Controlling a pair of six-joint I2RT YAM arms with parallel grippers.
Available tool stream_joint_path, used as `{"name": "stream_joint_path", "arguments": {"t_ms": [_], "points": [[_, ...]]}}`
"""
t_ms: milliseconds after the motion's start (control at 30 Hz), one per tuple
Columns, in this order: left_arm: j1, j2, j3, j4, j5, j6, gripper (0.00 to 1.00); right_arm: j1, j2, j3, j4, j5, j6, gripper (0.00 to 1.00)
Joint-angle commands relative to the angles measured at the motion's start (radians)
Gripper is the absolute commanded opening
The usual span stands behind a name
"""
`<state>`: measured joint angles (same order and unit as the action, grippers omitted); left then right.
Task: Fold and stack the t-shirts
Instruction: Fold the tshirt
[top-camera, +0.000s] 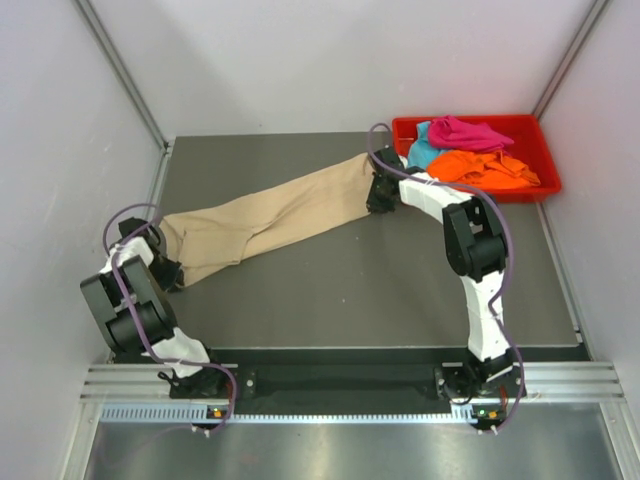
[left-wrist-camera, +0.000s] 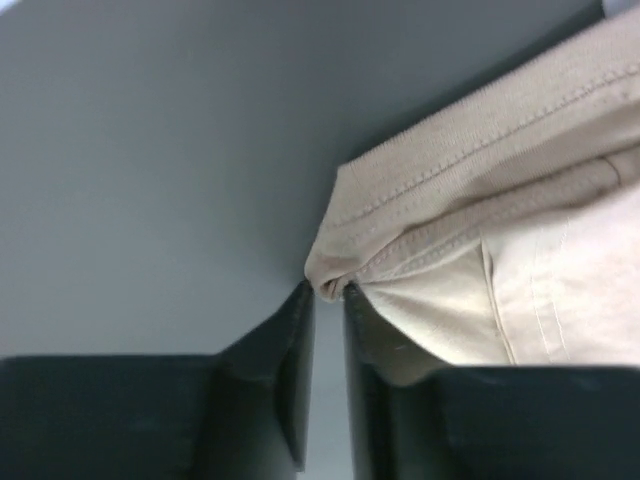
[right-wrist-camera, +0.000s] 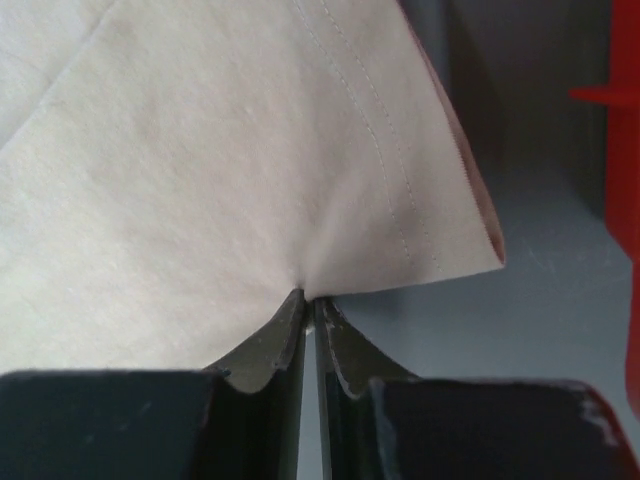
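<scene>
The beige t-shirt is stretched in a long band across the table between both grippers. My left gripper is shut on its near-left end; in the left wrist view the jaws pinch a hemmed corner. My right gripper is shut on its far-right end; in the right wrist view the jaws pinch the cloth near a stitched edge. The orange t-shirt, magenta-pink t-shirt and teal-blue t-shirt lie crumpled in the red tray.
The red tray sits at the table's far right corner, just right of my right gripper; its edge shows in the right wrist view. White walls enclose the dark grey table on the left, back and right.
</scene>
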<state>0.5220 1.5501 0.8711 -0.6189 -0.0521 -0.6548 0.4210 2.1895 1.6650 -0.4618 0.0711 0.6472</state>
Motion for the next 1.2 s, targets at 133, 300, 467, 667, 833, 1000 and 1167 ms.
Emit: {"name": "stream_joint_path", "arguments": {"t_ms": [133, 300, 467, 667, 833, 1000, 1167], "points": [[0.019, 0.102, 0.098, 0.033, -0.124, 0.04, 0.0, 0.024, -0.036, -0.077, -0.038, 0.002, -0.069, 0.0], [0.029, 0.099, 0.164, -0.001, -0.183, 0.06, 0.0, 0.053, -0.14, -0.229, -0.041, 0.012, -0.096, 0.0], [0.03, 0.012, 0.094, -0.005, -0.158, 0.043, 0.0, 0.073, -0.292, -0.385, -0.018, -0.019, -0.093, 0.0], [0.02, -0.146, 0.06, -0.06, -0.164, 0.04, 0.31, 0.078, -0.395, -0.441, -0.038, -0.009, -0.182, 0.57], [-0.068, -0.208, 0.104, -0.111, -0.125, 0.038, 0.32, 0.052, -0.474, -0.419, -0.077, 0.053, -0.287, 0.73], [-0.233, -0.229, 0.031, -0.019, 0.145, 0.044, 0.33, 0.002, -0.426, -0.355, -0.084, -0.003, -0.299, 0.65], [-0.373, -0.226, -0.01, 0.033, 0.205, 0.001, 0.45, 0.004, -0.438, -0.361, -0.046, -0.105, -0.27, 0.63]]}}
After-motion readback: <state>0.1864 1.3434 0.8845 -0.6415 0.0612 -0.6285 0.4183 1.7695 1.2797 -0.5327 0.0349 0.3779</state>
